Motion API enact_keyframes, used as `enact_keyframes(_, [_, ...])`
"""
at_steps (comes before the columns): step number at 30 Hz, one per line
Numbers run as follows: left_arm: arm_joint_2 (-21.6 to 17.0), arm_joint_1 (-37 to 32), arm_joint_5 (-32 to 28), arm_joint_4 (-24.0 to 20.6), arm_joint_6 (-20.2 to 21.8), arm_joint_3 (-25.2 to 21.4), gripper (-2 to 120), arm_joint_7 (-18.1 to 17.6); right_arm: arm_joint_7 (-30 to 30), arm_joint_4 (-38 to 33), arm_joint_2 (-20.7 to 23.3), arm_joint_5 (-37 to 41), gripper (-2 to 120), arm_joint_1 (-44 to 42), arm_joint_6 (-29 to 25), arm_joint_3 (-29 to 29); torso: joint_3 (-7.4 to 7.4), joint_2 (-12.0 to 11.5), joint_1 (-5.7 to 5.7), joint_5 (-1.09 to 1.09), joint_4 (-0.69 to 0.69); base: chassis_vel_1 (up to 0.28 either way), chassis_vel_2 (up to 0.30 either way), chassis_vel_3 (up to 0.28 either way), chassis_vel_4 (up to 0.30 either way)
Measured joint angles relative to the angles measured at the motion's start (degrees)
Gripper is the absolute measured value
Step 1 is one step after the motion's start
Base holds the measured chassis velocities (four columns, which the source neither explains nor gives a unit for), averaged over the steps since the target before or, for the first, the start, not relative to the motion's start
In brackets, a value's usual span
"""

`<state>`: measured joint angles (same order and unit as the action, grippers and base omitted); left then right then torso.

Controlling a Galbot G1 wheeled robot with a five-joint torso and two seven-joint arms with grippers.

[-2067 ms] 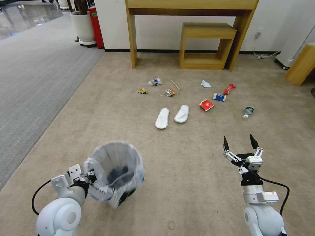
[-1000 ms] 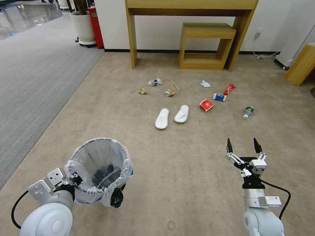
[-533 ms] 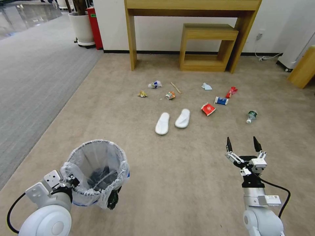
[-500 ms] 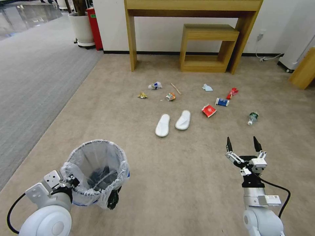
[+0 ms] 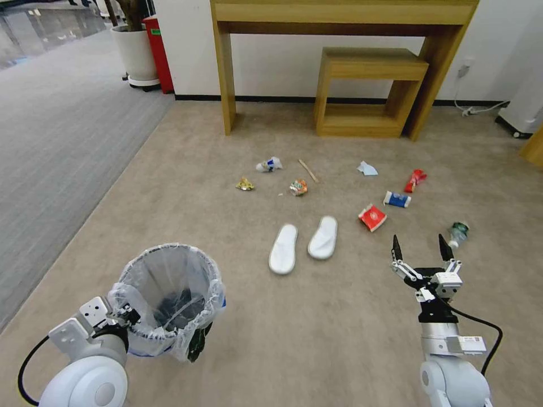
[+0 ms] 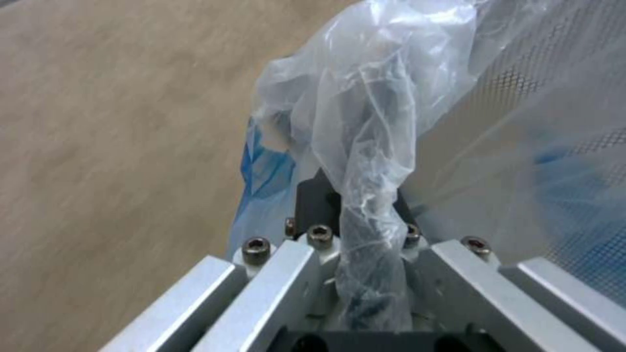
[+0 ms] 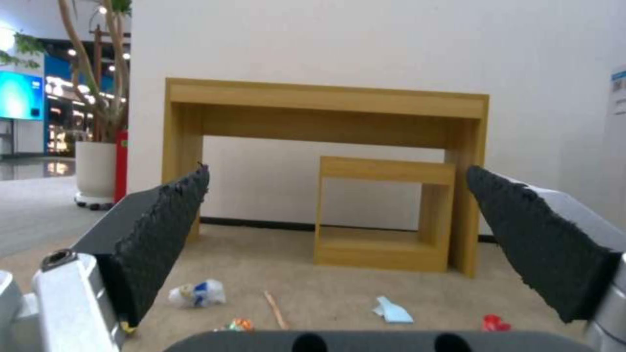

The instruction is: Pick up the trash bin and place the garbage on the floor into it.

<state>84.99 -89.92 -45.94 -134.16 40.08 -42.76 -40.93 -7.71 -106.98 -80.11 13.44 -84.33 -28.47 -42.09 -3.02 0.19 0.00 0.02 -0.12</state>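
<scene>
Ahead of the open right gripper sits the garbage — nearest it; left gripper clamps the bin rim.

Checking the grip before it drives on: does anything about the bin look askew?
Yes. The left gripper holds the small bin by its translucent liner; the bin tilts slightly.
</scene>
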Motion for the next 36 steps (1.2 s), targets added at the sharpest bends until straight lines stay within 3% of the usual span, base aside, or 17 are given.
enact_keyframes(11, [-0.14,0.36,0.0,0.45,-0.03,0.11,0,0.02,-0.01,0.78,0.07,-0.04,100,0.3,-0.17,0.13,0.0,-0.01,0.0,-0.02,-0.01,-0.279,0.424,0.296,-0.423])
enact_keyframes(25, [-0.43,0.48,0.19,0.58,-0.04,0.19,0,0.02,-1.05,0.83,-0.15,0.07,100,0.27,-1.65,0.4,-0.01,0.0,0.01,-0.04,0.0,-0.131,0.508,0.128,-0.513])
enact_keyframes(30, [-0.41,0.4,0.26,0.47,-0.04,0.26,0,0.02,-1.07,0.69,-0.27,-0.02,100,0.11,-1.68,0.36,0.0,0.0,0.01,-0.02,0.0,-0.025,0.13,0.022,-0.107])
enact_keyframes(36, [-0.38,0.33,0.26,0.28,-0.04,0.32,0,0.08,-0.66,0.55,-0.16,-0.12,100,-0.21,-1.43,0.22,0.03,0.01,0.0,-0.01,-0.02,0.012,-0.116,-0.018,0.103])
